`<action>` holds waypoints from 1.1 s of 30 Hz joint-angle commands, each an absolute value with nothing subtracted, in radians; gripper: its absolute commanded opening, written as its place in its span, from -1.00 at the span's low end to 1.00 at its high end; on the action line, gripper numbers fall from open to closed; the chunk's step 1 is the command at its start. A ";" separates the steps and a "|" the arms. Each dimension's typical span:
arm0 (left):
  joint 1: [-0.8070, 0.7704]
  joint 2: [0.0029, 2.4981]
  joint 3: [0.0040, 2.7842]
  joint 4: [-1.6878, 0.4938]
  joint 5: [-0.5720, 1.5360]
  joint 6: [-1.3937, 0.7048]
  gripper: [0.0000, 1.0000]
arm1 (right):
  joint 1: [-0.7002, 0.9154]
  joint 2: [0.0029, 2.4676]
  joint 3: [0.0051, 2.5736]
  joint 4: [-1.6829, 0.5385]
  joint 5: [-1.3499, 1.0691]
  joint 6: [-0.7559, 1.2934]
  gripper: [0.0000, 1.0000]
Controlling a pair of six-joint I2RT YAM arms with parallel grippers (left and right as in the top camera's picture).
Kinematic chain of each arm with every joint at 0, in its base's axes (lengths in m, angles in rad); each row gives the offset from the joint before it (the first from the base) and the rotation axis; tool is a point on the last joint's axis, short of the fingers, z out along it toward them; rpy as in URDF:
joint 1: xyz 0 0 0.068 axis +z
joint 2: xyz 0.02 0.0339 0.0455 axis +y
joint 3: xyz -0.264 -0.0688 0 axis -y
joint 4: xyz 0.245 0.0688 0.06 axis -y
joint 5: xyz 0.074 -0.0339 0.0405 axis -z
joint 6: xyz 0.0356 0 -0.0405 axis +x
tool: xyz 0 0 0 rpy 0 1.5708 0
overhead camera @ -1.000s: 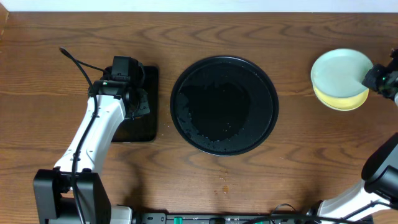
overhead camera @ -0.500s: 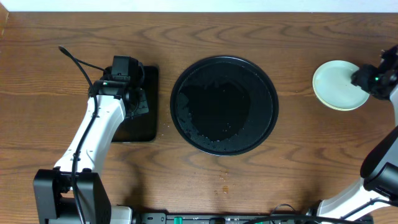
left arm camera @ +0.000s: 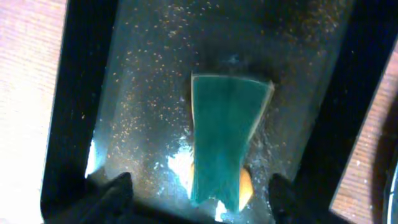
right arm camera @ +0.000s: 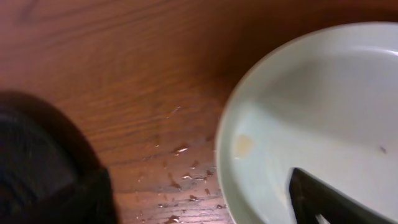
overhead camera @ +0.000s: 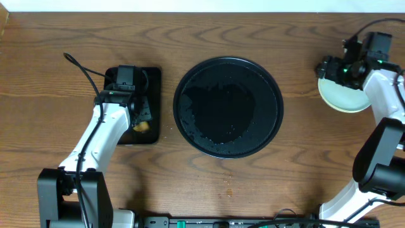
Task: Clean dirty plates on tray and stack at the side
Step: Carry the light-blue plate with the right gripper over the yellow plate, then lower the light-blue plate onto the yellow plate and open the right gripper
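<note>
Left gripper [left arm camera: 199,190] hangs open over the rectangular black tray [overhead camera: 154,88], its fingertips spread wider than the sponge [left arm camera: 227,130] between them and touching neither side of it. The right gripper [right arm camera: 193,193] is also spread wide and grips nothing, with one finger over bare wood and the other over the top plate. The brown wood-grain tabletop [overhead camera: 297,177] carries everything. At its centre sits the round black tray [overhead camera: 177,107], glossy and speckled with water. The rectangular tray lies at its 9 o'clock, wet inside. At its 3 o'clock, well apart, the plates [overhead camera: 345,101] are stacked on bare wood, pale mint on top and a yellow one hidden below; their number cannot be told. The sponge is tipped up on edge, green on one face and yellow on the other. A small tan smear [right arm camera: 244,145] marks the top plate, and droplets [right arm camera: 180,168] dot the wood beside it.
</note>
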State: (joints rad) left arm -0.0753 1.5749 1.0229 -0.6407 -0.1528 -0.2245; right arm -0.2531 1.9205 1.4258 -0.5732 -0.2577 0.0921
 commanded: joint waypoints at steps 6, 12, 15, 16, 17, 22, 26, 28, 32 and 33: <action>-0.073 1.577 1.018 -0.638 -0.176 -0.218 0.63 | -0.218 1.922 1.438 -0.618 -0.263 0.090 0.99; -0.073 1.577 1.018 -0.638 -0.176 -0.218 0.67 | -0.217 1.922 1.438 -0.640 -0.263 0.089 0.99; -0.073 1.577 1.018 -0.638 -0.176 -0.218 0.69 | -0.217 1.922 1.438 -0.640 -0.263 0.089 0.99; -0.073 1.577 1.018 -0.638 -0.176 -0.218 0.69 | -0.217 1.922 1.438 -0.640 -0.263 0.089 0.99; -0.073 1.577 1.018 -0.638 -0.176 -0.218 0.71 | -0.217 1.922 1.438 -0.640 -0.263 0.089 0.99; -0.073 1.577 1.018 -0.638 -0.176 -0.218 0.72 | -0.217 1.922 1.438 -0.640 -0.263 0.089 0.98; -0.073 1.577 1.018 -0.638 -0.176 -0.218 0.72 | -0.217 1.922 1.438 -0.640 -0.263 0.089 0.99; -0.073 1.577 1.018 -0.638 -0.177 -0.218 0.72 | -0.217 1.922 1.438 -0.640 -0.263 0.089 0.98; -0.073 1.577 1.018 -0.638 -0.176 -0.218 0.72 | -0.217 1.922 1.438 -0.640 -0.263 0.089 0.99; -0.073 1.577 1.018 -0.638 -0.176 -0.218 0.72 | -0.217 1.922 1.438 -0.640 -0.263 0.089 0.99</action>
